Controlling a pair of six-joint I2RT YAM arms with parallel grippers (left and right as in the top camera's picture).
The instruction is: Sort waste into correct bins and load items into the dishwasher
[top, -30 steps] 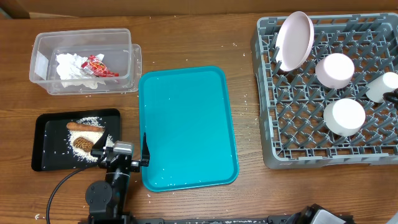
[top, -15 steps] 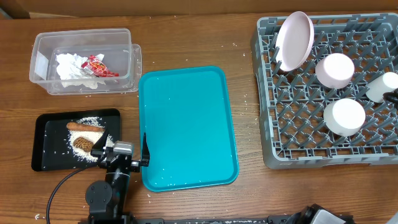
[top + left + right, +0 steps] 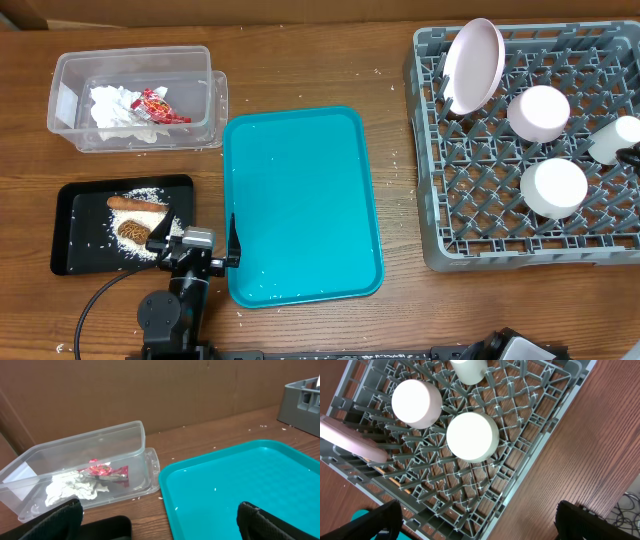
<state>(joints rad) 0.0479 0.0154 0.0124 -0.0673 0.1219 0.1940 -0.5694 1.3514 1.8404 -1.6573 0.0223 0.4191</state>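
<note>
My left gripper (image 3: 195, 242) is open and empty, low over the gap between a black tray (image 3: 75, 235) and an empty teal tray (image 3: 300, 200); its view (image 3: 160, 522) shows both fingers wide apart. The black tray holds a sausage (image 3: 135, 203), a brown food lump (image 3: 132, 231) and scattered rice. A clear bin (image 3: 210, 70) holds white tissue (image 3: 110, 110) and a red wrapper (image 3: 155, 105). The grey dish rack (image 3: 425, 180) holds a pink plate (image 3: 473, 65), two upturned cups (image 3: 538, 112) (image 3: 553, 188) and a white cup (image 3: 620, 138). My right gripper (image 3: 480, 520) is open and empty, high above the rack (image 3: 530, 435).
Rice grains lie scattered on the wooden table around the trays. In the left wrist view the clear bin (image 3: 100, 440) stands ahead to the left, the teal tray (image 3: 240, 480) to the right, and a brown wall behind. Cables show at the right wrist view's lower right corner.
</note>
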